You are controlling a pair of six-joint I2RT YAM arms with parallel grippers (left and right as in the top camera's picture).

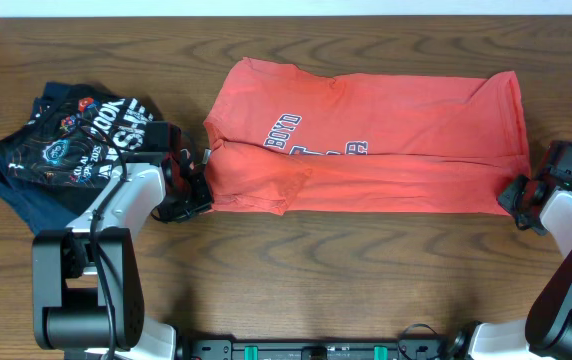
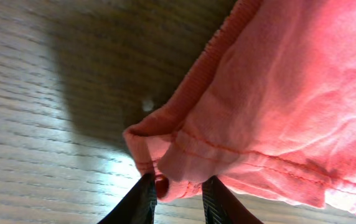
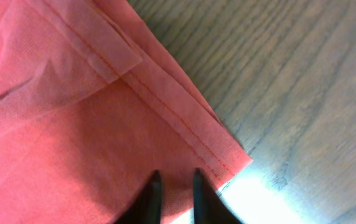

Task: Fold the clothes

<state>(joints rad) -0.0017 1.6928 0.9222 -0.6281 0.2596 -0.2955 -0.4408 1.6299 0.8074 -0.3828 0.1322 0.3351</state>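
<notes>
The red-orange T-shirt (image 1: 386, 130) lies across the middle of the table, folded lengthwise, with part of its white-and-dark lettering showing. My left gripper (image 1: 198, 190) is at the shirt's lower left corner. In the left wrist view its jaws (image 2: 179, 190) are part open at a bunched ribbed edge of the shirt (image 2: 277, 93), which is slightly raised off the wood. My right gripper (image 1: 516, 195) is at the lower right corner. In the right wrist view its fingers (image 3: 175, 180) are close together on the hemmed corner of the shirt (image 3: 72, 124).
A pile of black and navy garments with white lettering (image 1: 76, 140) lies at the left, just behind my left arm. Bare wooden table (image 1: 366, 270) runs along the front.
</notes>
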